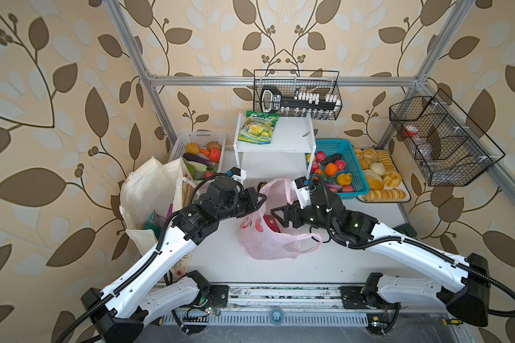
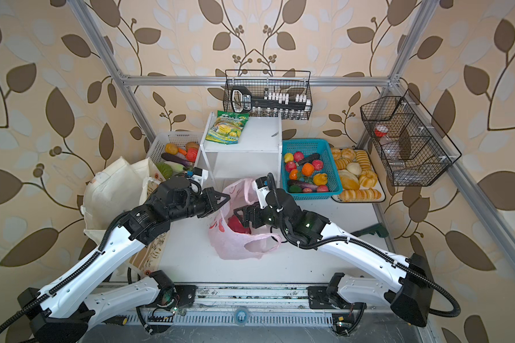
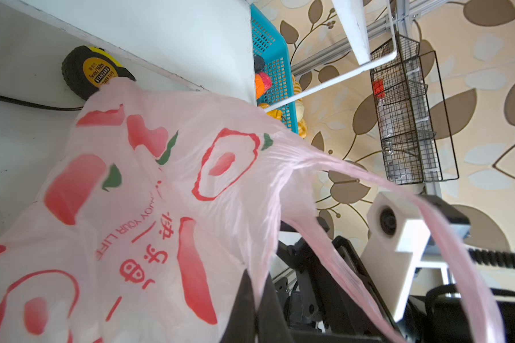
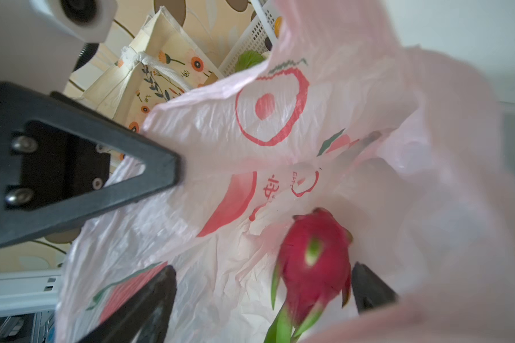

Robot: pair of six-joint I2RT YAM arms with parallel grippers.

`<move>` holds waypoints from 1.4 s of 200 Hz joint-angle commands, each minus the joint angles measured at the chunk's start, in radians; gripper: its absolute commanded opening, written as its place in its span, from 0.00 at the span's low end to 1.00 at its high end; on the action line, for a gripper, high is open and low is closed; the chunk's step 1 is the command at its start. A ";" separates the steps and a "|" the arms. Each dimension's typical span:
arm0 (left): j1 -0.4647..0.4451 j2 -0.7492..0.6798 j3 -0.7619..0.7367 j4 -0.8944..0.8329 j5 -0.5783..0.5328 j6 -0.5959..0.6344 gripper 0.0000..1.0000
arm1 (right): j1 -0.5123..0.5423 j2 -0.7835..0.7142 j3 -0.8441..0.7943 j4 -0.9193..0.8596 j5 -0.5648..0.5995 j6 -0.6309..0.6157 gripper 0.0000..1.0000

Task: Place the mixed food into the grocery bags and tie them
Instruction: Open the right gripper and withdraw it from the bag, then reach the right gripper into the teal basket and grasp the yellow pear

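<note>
Left arm [image 1: 149,267] and right arm [image 1: 414,252] are reaching inward; left gripper [image 1: 263,198] is pinching shut, right gripper [image 1: 280,216] is holding jaws wide apart.

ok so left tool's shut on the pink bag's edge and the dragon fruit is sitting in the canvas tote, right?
No. The dragon fruit lies inside the pink bag, not the canvas tote; the right wrist view shows it. The left tool is shut on the pink bag's edge, as you said.

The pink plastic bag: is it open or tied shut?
The bag is open: the left gripper pinches its rim up, a dragon fruit shows inside, one loop handle lies loose.
</note>
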 commanded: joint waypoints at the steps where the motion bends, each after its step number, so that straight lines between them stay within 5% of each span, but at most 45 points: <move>1: 0.018 -0.025 -0.015 0.055 0.026 -0.036 0.00 | -0.005 -0.011 0.030 -0.017 -0.037 -0.023 0.92; 41: 0.063 -0.035 -0.006 -0.029 -0.033 -0.043 0.00 | -0.028 -0.104 0.025 -0.039 -0.132 -0.127 0.91; 84: 0.085 -0.016 -0.015 -0.031 -0.048 -0.057 0.00 | -0.214 -0.255 -0.062 -0.104 -0.459 -0.166 0.88; 108: 0.098 0.007 -0.003 -0.025 -0.046 -0.057 0.00 | -0.261 -0.362 -0.132 -0.135 -0.397 -0.153 0.88; 135: 0.111 0.015 -0.001 -0.021 -0.033 -0.040 0.00 | -0.419 -0.425 -0.162 -0.228 -0.130 -0.040 0.82; 162: 0.115 0.007 -0.006 -0.016 -0.017 -0.007 0.00 | -0.661 -0.274 -0.134 -0.327 0.011 -0.035 0.74; 187: 0.115 -0.010 0.000 -0.038 -0.014 0.036 0.00 | -0.742 -0.055 -0.044 -0.333 0.250 -0.103 0.71; 234: 0.117 -0.002 0.013 -0.053 0.025 0.077 0.00 | -0.838 0.336 0.200 -0.300 0.314 -0.151 0.71; 280: 0.117 0.002 0.015 -0.064 0.022 0.101 0.00 | -0.855 0.547 0.373 -0.258 0.314 -0.134 0.71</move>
